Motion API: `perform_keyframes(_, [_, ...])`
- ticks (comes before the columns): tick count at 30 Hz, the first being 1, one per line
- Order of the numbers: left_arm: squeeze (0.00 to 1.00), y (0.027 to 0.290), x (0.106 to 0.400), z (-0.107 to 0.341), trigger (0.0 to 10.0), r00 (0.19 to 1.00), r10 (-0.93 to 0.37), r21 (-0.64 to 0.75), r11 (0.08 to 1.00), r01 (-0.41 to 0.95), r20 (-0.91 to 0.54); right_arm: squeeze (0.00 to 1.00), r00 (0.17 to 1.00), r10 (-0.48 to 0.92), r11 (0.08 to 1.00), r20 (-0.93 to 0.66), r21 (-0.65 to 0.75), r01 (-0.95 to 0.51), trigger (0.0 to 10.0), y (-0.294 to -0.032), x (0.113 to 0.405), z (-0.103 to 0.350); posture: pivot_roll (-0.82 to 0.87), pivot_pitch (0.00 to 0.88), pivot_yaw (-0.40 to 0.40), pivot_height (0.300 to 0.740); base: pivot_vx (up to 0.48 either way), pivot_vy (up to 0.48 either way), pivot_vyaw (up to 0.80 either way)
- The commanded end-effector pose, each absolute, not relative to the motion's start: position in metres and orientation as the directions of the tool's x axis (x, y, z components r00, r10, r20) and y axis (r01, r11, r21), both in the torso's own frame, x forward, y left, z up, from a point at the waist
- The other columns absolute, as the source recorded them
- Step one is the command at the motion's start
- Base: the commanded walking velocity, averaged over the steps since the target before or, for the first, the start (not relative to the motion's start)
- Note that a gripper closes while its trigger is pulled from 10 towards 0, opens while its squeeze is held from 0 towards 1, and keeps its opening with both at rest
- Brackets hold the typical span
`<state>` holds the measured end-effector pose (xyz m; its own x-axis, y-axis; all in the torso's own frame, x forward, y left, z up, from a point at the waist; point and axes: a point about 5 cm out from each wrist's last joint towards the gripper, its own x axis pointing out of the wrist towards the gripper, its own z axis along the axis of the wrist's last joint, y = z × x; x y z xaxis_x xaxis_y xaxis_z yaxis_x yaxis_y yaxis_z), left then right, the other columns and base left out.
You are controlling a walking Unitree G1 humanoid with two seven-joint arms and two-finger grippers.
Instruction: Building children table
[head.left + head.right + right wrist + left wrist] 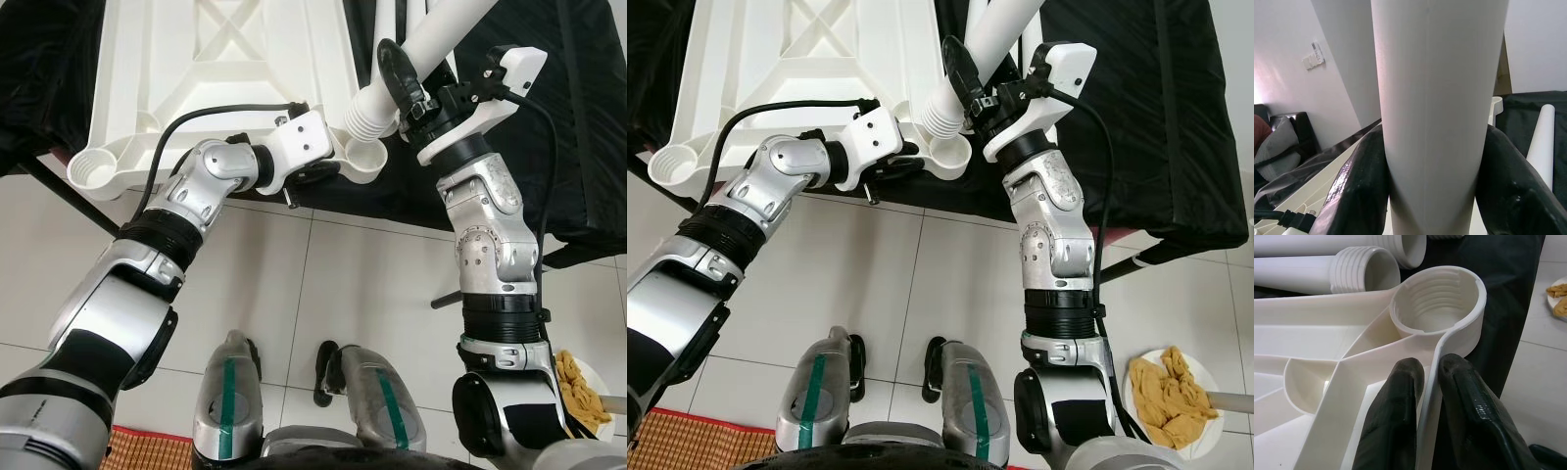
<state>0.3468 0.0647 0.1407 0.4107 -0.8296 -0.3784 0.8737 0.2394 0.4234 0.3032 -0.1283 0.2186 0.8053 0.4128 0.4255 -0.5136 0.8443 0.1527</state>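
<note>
A white plastic table top (pixel 225 59) lies upside down on a black cloth, its ribbed underside up. At its near right corner is a threaded socket (pixel 1437 303). My left gripper (pixel 1427 401) is shut on the thin rim of the table top just beside that socket. A white table leg (pixel 431 39) with a threaded end (pixel 367 117) stands tilted, its end still clear of the socket. My right gripper (pixel 1437 196) is shut on this leg, one black finger (pixel 397 70) showing against it.
Other white legs (pixel 1312 271) lie on the cloth beyond the socket. A second socket (pixel 93 171) sits at the top's near left corner. White floor tiles lie below, with a plate of yellow pieces (pixel 1171 387) at the right and a woven mat (pixel 147 446) at the lower left.
</note>
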Motion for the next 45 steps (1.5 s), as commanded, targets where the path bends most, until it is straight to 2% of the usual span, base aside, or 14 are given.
perform_keyframes(1, [0.00, 0.077, 0.348, 0.123, 10.0, 0.453, -0.771, 0.401, 0.280, 0.872, -0.447, 0.00, 0.797, 0.412, 0.840, 0.443, 0.154, -0.520, 10.0, -0.128, 0.301, 0.223, 0.05, 0.121, -0.028, 0.740, 0.000, 0.000, 0.00])
perform_keyframes(7, [0.00, 0.087, 0.351, 0.120, 10.0, 0.490, -0.749, 0.407, 0.317, 0.857, -0.447, 0.00, 0.797, 0.410, 0.842, 0.444, 0.153, -0.518, 10.0, -0.129, 0.301, 0.224, 0.04, 0.121, -0.028, 0.740, 0.000, 0.000, 0.00])
perform_keyframes(10, [0.00, 0.107, 0.353, 0.115, 10.0, 0.529, -0.709, 0.395, 0.368, 0.842, -0.466, 0.00, 0.798, 0.409, 0.842, 0.443, 0.154, -0.517, 10.0, -0.130, 0.300, 0.225, 0.04, 0.124, -0.028, 0.740, 0.000, 0.000, 0.00])
perform_keyframes(15, [0.00, 0.125, 0.356, 0.118, 10.0, 0.573, -0.682, 0.390, 0.426, 0.816, -0.454, 0.00, 0.804, 0.413, 0.844, 0.427, 0.151, -0.514, 10.0, -0.133, 0.301, 0.222, 0.04, 0.122, -0.040, 0.740, 0.000, 0.000, 0.00])
perform_keyframes(28, [0.00, 0.121, 0.357, 0.123, 10.0, 0.575, -0.701, 0.382, 0.438, 0.814, -0.422, 0.00, 0.797, 0.444, 0.836, 0.410, 0.130, -0.533, 10.0, -0.135, 0.305, 0.222, 0.04, 0.110, -0.061, 0.740, 0.000, 0.000, 0.00])
perform_keyframes(29, [1.00, 0.119, 0.355, 0.123, 10.0, 0.557, -0.721, 0.365, 0.429, 0.826, -0.412, 0.00, 0.795, 0.449, 0.836, 0.407, 0.123, -0.535, 10.0, -0.136, 0.305, 0.223, 0.04, 0.103, -0.063, 0.740, 0.000, 0.000, 0.00])
perform_keyframes(32, [1.00, 0.119, 0.355, 0.123, 10.0, 0.551, -0.724, 0.373, 0.417, 0.829, -0.415, 0.00, 0.794, 0.453, 0.835, 0.405, 0.118, -0.537, 10.0, -0.137, 0.306, 0.223, 0.04, 0.099, -0.066, 0.740, 0.000, 0.000, 0.00])
perform_keyframes(33, [0.65, 0.120, 0.355, 0.124, 10.0, 0.556, -0.723, 0.382, 0.418, 0.824, -0.409, 0.00, 0.794, 0.454, 0.835, 0.405, 0.117, -0.538, 10.0, -0.137, 0.306, 0.223, 0.04, 0.096, -0.067, 0.740, 0.000, 0.000, 0.00])
perform_keyframes(35, [0.65, 0.120, 0.355, 0.125, 10.0, 0.559, -0.724, 0.387, 0.418, 0.822, -0.404, 0.00, 0.793, 0.455, 0.835, 0.405, 0.117, -0.538, 10.0, -0.137, 0.306, 0.224, 0.04, 0.096, -0.067, 0.740, 0.000, 0.000, 0.00])
perform_keyframes(36, [0.00, 0.119, 0.356, 0.126, 10.0, 0.560, -0.725, 0.385, 0.421, 0.821, -0.402, 0.00, 0.792, 0.457, 0.834, 0.405, 0.116, -0.540, 10.0, -0.137, 0.306, 0.224, 0.03, 0.087, -0.067, 0.740, 0.000, 0.000, 0.00])
perform_keyframes(45, [0.00, 0.109, 0.359, 0.132, 10.0, 0.555, -0.742, 0.386, 0.419, 0.821, -0.376, 0.00, 0.787, 0.461, 0.831, 0.410, 0.113, -0.545, 10.0, -0.137, 0.308, 0.225, 0.03, 0.062, -0.064, 0.740, 0.000, 0.000, 0.00])
